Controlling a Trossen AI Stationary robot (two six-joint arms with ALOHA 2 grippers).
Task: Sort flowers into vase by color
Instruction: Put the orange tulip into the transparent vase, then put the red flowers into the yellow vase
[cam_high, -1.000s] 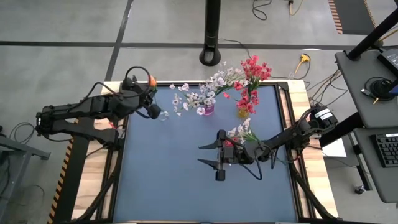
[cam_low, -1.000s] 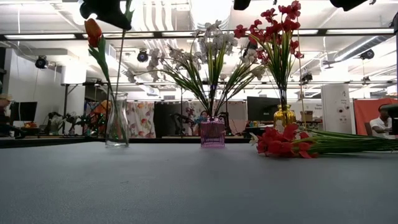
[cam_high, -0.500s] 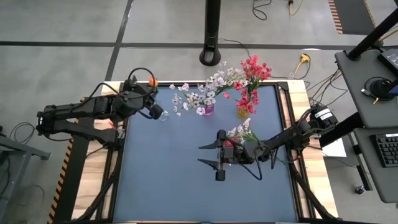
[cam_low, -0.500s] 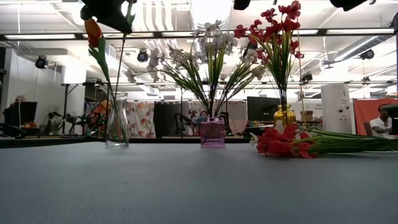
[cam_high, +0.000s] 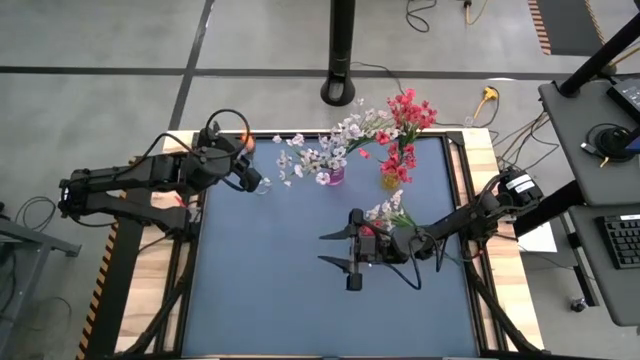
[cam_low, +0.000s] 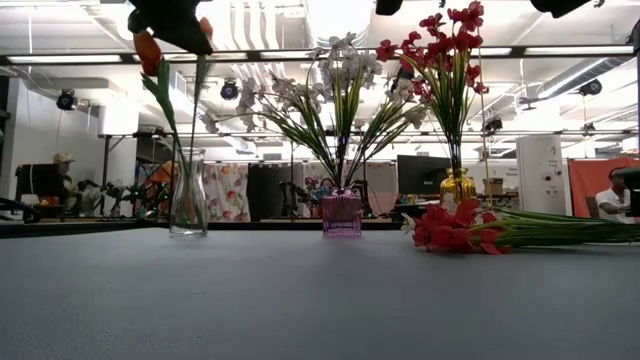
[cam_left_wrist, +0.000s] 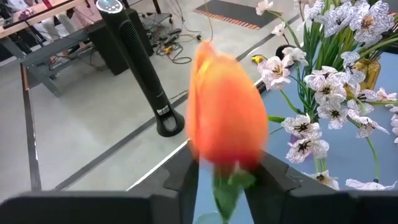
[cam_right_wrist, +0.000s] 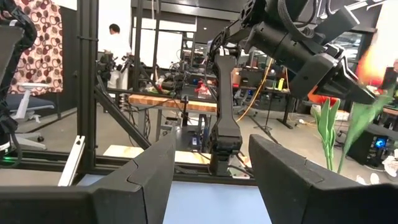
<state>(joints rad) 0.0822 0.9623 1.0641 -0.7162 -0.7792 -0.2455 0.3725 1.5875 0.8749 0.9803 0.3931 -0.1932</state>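
Observation:
My left gripper (cam_high: 240, 158) is over the clear glass vase (cam_high: 262, 185) at the table's far left and is opening around an orange tulip (cam_left_wrist: 227, 118). In the low view a second orange bud (cam_low: 148, 50) stands on a leafy stem that rises from that vase (cam_low: 188, 195). White sprays fill the purple vase (cam_high: 335, 176) and red blossoms fill the yellow vase (cam_high: 390, 181). More red and white sprays (cam_high: 385, 222) lie flat on the table. My right gripper (cam_high: 335, 250) hangs open beside them, touching nothing. My left gripper has the tulip's green stem (cam_left_wrist: 226, 190) between its two parting fingers, just under the bud. It comes from the table's left, and its fingers lie across the stem. The stem (cam_low: 196, 105) hangs nearly upright below the gripper, and its lower end is inside the clear vase.
The three vases stand in a row along the table's far edge. The loose red blossoms (cam_low: 450, 228) and their green stems lie right of the table's centre. The near half of the blue table top (cam_high: 270, 310) is bare. A fan stand (cam_high: 341, 90) stands behind the far edge.
My left gripper has stayed in place and begun to open around the orange tulip. In the low view that tulip's bud now shows beside the gripper. The right arm has kept still.

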